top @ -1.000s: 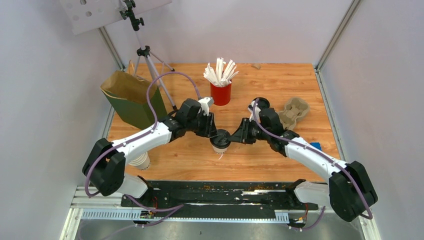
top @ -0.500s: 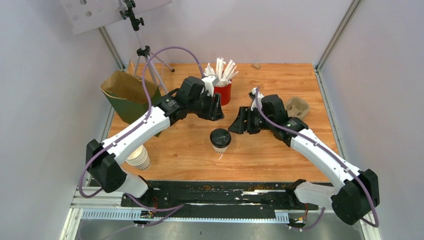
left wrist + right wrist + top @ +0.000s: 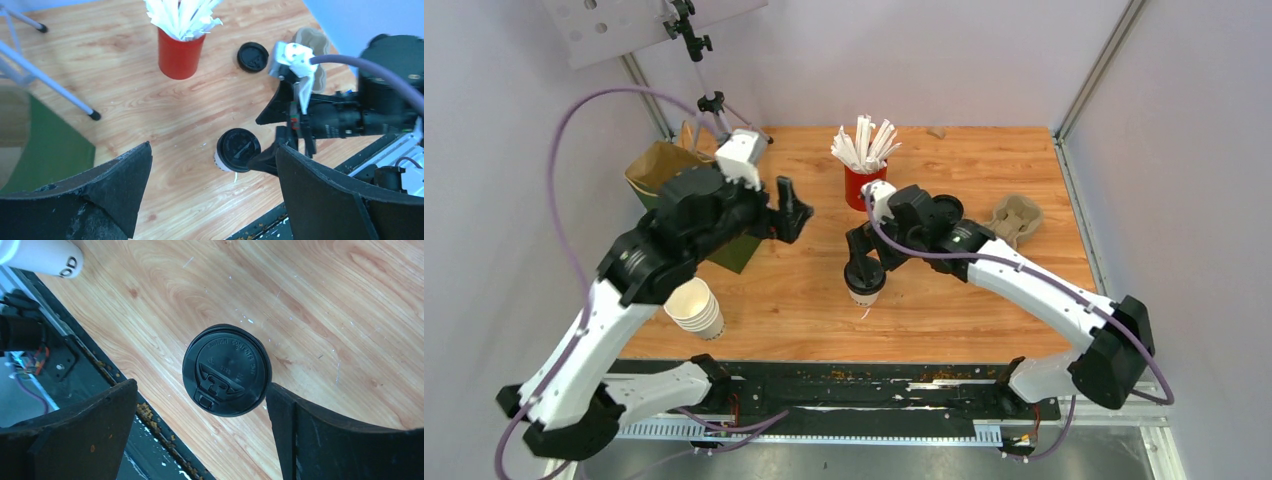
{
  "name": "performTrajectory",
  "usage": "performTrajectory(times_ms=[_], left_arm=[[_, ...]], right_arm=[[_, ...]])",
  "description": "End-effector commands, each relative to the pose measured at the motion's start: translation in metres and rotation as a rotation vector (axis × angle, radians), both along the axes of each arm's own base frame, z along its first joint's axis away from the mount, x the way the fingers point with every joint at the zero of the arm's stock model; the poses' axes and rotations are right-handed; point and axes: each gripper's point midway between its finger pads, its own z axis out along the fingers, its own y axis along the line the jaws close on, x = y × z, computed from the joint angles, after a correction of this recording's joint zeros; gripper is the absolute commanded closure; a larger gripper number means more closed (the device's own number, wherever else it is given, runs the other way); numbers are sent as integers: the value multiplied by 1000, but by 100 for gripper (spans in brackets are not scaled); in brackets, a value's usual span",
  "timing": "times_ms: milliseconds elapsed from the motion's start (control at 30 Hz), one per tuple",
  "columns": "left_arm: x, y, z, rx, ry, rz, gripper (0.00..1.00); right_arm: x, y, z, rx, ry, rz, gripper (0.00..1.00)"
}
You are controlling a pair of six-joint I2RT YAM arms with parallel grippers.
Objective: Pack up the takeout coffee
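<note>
The takeout coffee (image 3: 865, 288), a small white cup with a black lid, stands upright near the table's front middle. My right gripper (image 3: 871, 255) hovers open just above it. In the right wrist view the lid (image 3: 226, 370) lies between and below the spread fingers, and the right finger (image 3: 300, 420) is close to its rim. My left gripper (image 3: 789, 212) is raised high and open, well to the left of the cup, holding nothing. The left wrist view looks down on the coffee (image 3: 238, 150) between wide fingers. The green paper bag (image 3: 664, 175) stands open at the back left, partly hidden by the left arm.
A red cup of white sticks (image 3: 865, 185) stands behind the coffee. A loose black lid (image 3: 946, 207) and a cardboard cup carrier (image 3: 1014, 220) lie at the right. A stack of paper cups (image 3: 696, 307) sits front left. Tripod legs (image 3: 724, 125) stand beside the bag.
Both grippers opened, and the coffee stays on the table. The left arm rose and swung back left toward the bag. The right gripper moved over the cup.
</note>
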Motion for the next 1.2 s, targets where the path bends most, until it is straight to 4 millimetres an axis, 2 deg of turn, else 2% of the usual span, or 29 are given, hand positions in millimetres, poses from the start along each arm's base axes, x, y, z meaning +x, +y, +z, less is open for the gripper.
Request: performTrajectory(times_ms=[0, 300, 567, 800, 967, 1167], left_arm=[[-17, 36, -6, 43, -45, 68, 0], [-34, 71, -21, 64, -101, 134, 0], [-34, 74, -31, 91, -100, 136, 0], [-34, 79, -34, 108, -111, 148, 0], [-35, 83, -35, 110, -120, 158, 0], [-37, 89, -35, 121, -127, 172, 0]], right_arm=[[10, 6, -2, -114, -83, 28, 0], [7, 15, -37, -257, -59, 76, 3], [11, 12, -46, -303, -74, 54, 6], [9, 14, -31, -267, -80, 50, 0], [8, 14, -46, -300, -51, 58, 1], [7, 15, -58, -313, -24, 58, 6]])
